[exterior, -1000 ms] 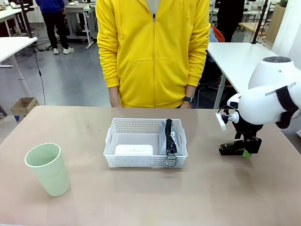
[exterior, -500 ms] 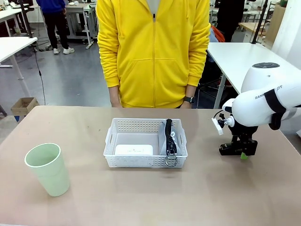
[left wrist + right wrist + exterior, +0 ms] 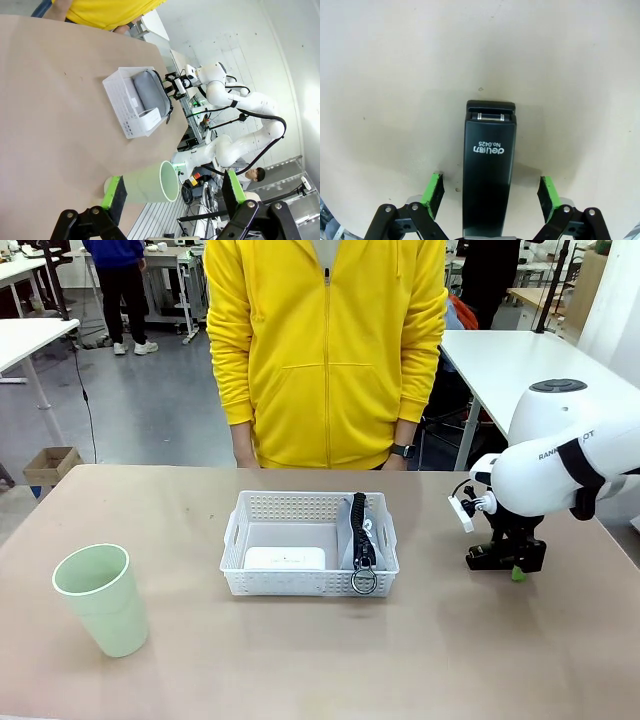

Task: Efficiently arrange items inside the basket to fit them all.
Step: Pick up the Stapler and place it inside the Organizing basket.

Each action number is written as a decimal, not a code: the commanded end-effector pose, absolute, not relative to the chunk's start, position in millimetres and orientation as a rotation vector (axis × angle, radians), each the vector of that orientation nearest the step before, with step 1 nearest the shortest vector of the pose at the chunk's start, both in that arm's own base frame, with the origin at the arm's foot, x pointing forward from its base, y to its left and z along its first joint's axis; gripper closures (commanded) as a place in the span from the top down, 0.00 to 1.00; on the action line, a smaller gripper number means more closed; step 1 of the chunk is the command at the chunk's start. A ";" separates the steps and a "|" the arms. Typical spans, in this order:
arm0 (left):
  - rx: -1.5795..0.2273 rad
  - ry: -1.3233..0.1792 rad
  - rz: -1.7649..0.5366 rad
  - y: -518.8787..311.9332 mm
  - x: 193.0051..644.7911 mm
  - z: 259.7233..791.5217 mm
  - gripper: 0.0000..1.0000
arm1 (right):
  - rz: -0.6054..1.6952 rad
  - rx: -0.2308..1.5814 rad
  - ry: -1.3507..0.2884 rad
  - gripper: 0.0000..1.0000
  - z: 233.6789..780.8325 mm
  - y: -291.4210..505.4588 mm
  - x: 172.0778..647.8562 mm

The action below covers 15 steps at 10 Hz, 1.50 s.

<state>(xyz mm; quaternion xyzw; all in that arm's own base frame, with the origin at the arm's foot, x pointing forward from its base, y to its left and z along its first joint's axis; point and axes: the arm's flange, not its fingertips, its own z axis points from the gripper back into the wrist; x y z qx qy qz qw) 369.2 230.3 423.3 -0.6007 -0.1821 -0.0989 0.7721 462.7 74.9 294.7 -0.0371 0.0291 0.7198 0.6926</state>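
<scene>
right gripper (image 3: pixel 491 192) wide open around the stapler (image 3: pixel 489 150)

Closest in, the cup (image 3: pixel 100 598) stands at the basket's (image 3: pixel 300 583) 8 o'clock. The white box (image 3: pixel 285 558) and pouch (image 3: pixel 358 530) sit inside. At its 3 o'clock the stapler lies between the green pads, touching neither. The left gripper (image 3: pixel 173 186) is spread wide too.

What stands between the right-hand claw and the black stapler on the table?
Nothing visible. The right gripper hangs open directly over the stapler, its green pads flanking it, with bare table in the gaps.
</scene>
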 end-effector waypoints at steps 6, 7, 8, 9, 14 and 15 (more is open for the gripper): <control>-1.296 -0.394 -0.217 229.5 366.7 424.9 1.00 | 1.584 -0.026 0.003 0.38 297.1 67.1 467.2; -1.296 -0.394 -0.217 229.5 366.7 424.9 1.00 | 1.582 -0.017 0.010 0.00 296.7 67.8 468.2; -1.296 -0.394 -0.217 229.5 366.7 424.9 1.00 | 1.581 -0.018 0.013 0.00 296.8 68.1 468.4; -1.296 -0.394 -0.217 229.5 366.7 424.9 1.00 | 1.576 -0.016 0.015 0.00 297.4 67.9 468.5; -1.296 -0.394 -0.217 229.5 366.7 424.9 1.00 | 1.508 0.084 0.031 0.00 316.1 63.9 464.9; -1.296 -0.394 -0.217 229.5 366.7 424.9 1.00 | 1.416 0.164 0.022 0.00 338.2 54.3 456.2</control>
